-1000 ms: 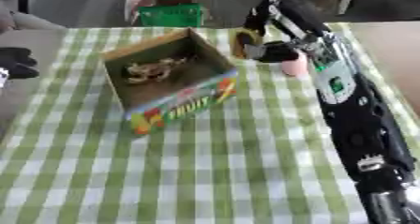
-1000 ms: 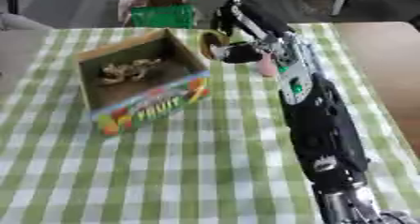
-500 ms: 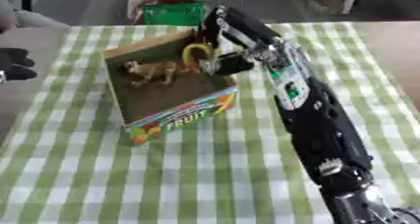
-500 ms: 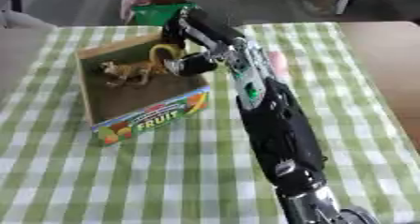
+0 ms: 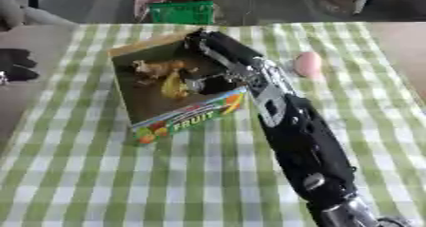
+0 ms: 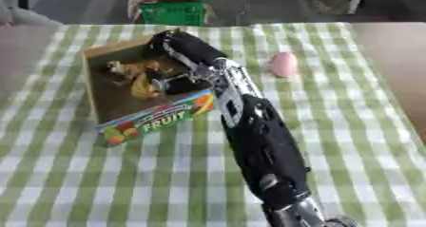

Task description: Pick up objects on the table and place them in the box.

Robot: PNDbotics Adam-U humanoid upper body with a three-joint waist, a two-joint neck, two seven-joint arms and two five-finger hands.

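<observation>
The right hand (image 5: 208, 82) is above the box (image 5: 193, 118), and the arm runs to it in a long black line from the lower right corner, up across the cloth (image 5: 100, 183), and over the box's near right wall. The wrist crosses the rim and the hand stays above it, dark against the box's shaded floor, so whether its fingers are curled or straight cannot be told. A yellow curved thing, a banana (image 5: 173, 86), is dropping into the box just left of the hand; whether the hand touches it is unclear. Behind it, toward the far left corner of the box, sits a small brown toy (image 5: 158, 67). The box stands askew on the green check cloth, its printed fruit side facing the near edge. A pink egg-like object (image 5: 307, 63) rests on the cloth to the right of the arm, well apart from the box. The left hand (image 5: 15, 64) shows at the left edge, dark and idle, its fingers too dim to read.
</observation>
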